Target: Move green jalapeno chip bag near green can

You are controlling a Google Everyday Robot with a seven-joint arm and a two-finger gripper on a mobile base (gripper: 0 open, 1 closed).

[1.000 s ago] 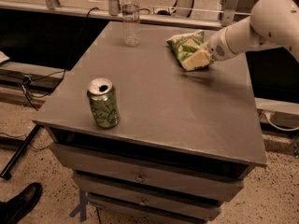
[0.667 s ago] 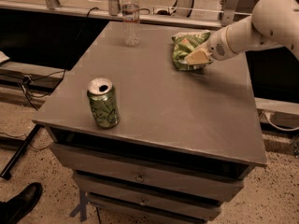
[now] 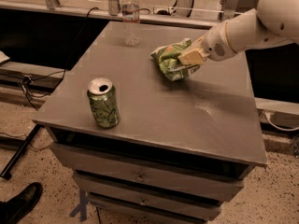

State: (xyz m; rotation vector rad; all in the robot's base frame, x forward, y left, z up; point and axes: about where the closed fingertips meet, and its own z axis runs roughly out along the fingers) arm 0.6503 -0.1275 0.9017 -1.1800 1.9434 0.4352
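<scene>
The green jalapeno chip bag [image 3: 170, 59] is crinkled and hangs just above the grey table top [image 3: 154, 97], right of its middle and towards the back. My gripper [image 3: 188, 59] reaches in from the right and is shut on the bag's right side. The green can [image 3: 103, 102] stands upright near the table's front left corner, well apart from the bag.
A clear plastic water bottle [image 3: 131, 17] stands at the back of the table. The table is a drawer cabinet with drawers [image 3: 140, 176] below. A black shoe [image 3: 21, 203] is on the floor at lower left. Cables [image 3: 28, 80] lie at the left.
The gripper has carried the chip bag left and towards the front of the table, closer to the can. The can and bottle have not moved.
</scene>
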